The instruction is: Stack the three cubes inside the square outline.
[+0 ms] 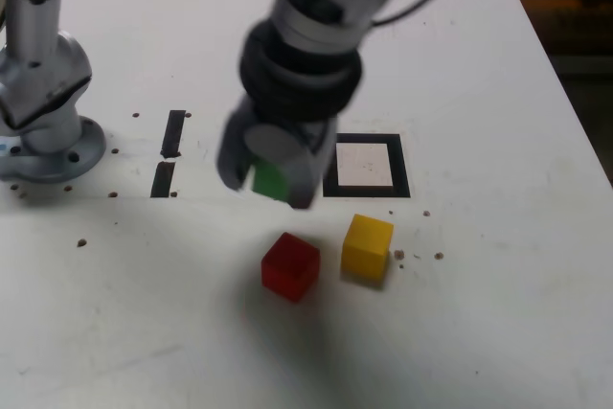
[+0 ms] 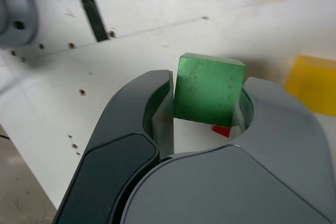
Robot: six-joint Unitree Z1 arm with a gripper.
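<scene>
I have the pincer (image 1: pixel 273 179) clamped on the green cube (image 1: pixel 269 180), jaws pressed against two opposite faces (wrist view shows this plainly). In the exterior view the cube appears clear of the worktop (image 1: pixel 498 332), though I cannot judge how high. It hangs just at 9 o'clock of the square outline (image 1: pixel 367 165), whose white centre is bare, so I read this as the first block, gripped by its sides to leave the underside free for setting flat inside the frame.

The red cube (image 1: pixel 290 265) and yellow cube (image 1: pixel 367 247) sit on the worktop at roughly 6 o'clock of the outline, near each other but apart; neither is in the way of the outline. From the wrist, the yellow one shows beyond the pincer, and a sliver of red appears below the green cube (image 2: pixel 209 88).

Surface: white matte board, scuffed, with small dark holes and specks. Two short black bars (image 1: pixel 169 154) lie at 9 o'clock of the pincer. The arm's grey base (image 1: pixel 43 131) is bolted down at the far 9 o'clock edge. Dark floor beyond the worktop's 2 o'clock corner.
</scene>
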